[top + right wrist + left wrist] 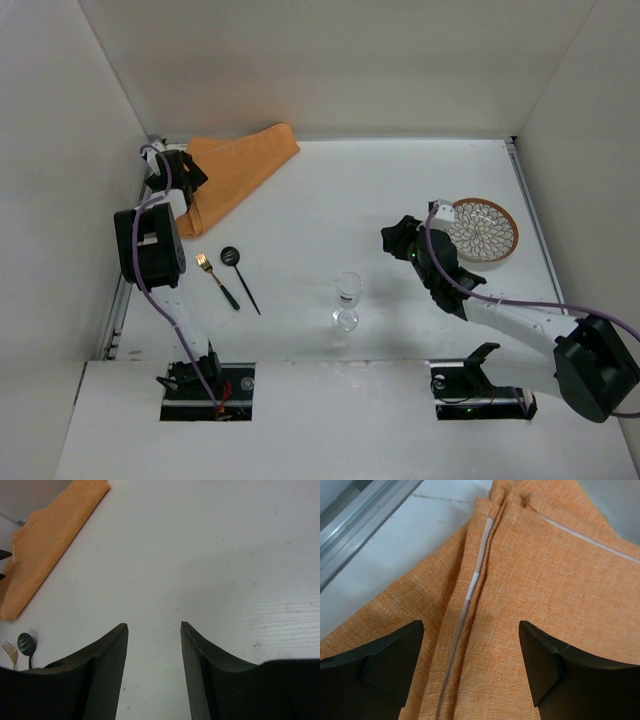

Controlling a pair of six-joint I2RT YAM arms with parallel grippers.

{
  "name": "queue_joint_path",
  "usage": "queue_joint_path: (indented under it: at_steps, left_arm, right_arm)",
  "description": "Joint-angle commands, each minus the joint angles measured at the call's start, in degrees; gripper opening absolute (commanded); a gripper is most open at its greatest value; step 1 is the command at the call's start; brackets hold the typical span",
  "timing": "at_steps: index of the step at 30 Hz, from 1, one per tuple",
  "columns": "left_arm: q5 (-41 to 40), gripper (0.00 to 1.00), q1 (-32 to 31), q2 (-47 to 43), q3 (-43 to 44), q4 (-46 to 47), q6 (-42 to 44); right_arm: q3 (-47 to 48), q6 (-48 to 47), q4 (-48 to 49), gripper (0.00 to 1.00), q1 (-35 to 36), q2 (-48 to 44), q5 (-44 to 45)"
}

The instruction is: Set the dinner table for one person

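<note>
The white dinner table [330, 190] carries a folded orange placemat [235, 170] at its back left corner. My left gripper [183, 170] hovers over the cloth's left end. In the left wrist view its jaws [471, 630] stand wide open, and the placemat's folds [540, 580] lie beneath them. My right gripper [398, 238] is open over bare table just left of the patterned plate [482, 230]. Nothing lies between its fingers [154, 626]. A gold fork [207, 267] and a black spoon [232, 258] rest on the table's left side, and an upright wine glass [347, 300] stands near the table's front middle.
White walls enclose the table on three sides. A metal rail [355, 515] runs along the left edge beside the placemat. The right wrist view also shows the placemat [50, 540], the spoon [26, 644] and the fork [10, 651] far to its left.
</note>
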Motion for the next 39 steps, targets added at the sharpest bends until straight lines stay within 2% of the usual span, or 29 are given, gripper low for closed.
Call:
queue_joint_path:
  at_steps: [1,8,13,23,28,31,35,39]
  left_arm:
    - [0.76,0.75,-0.04,1.37,2.76,-0.9,2.65]
    - [1.64,0.73,-0.56,4.71,5.57,-0.9,2.92]
    - [2.69,0.68,-1.0,6.38,6.19,0.07,2.3]
    - [6.21,0.42,-2.5,8.4,5.67,7.62,-2.35]
    - [9.28,0.21,-3.73,7.53,5.75,10.43,-4.03]
    - [9.55,0.1,-4.87,4.11,3.74,13.15,-4.55]
    - [10.07,0.04,-7.85,-3.35,-0.48,19.04,-4.82]
    - [13.67,0.03,-14.26,-10.13,-3.56,24.49,-2.02]
  right_arm:
    - [1.84,-0.53,2.64,0.52,0.03,0.05,-0.44]
    - [2.45,-0.53,3.34,0.52,0.46,1.8,-2.11]
    - [2.54,-0.62,3.96,0.52,0.91,2.86,-2.2]
    - [2.36,-0.97,3.96,0.51,1.87,0.75,-1.76]
    - [2.71,-1.32,3.96,0.51,2.57,1.54,-1.5]
    - [2.98,-1.32,4.13,0.51,2.84,2.51,-1.5]
    - [3.07,-1.32,4.4,0.51,2.93,3.21,-1.32]
    - [2.89,-1.15,5.1,0.5,2.93,3.39,-0.62]
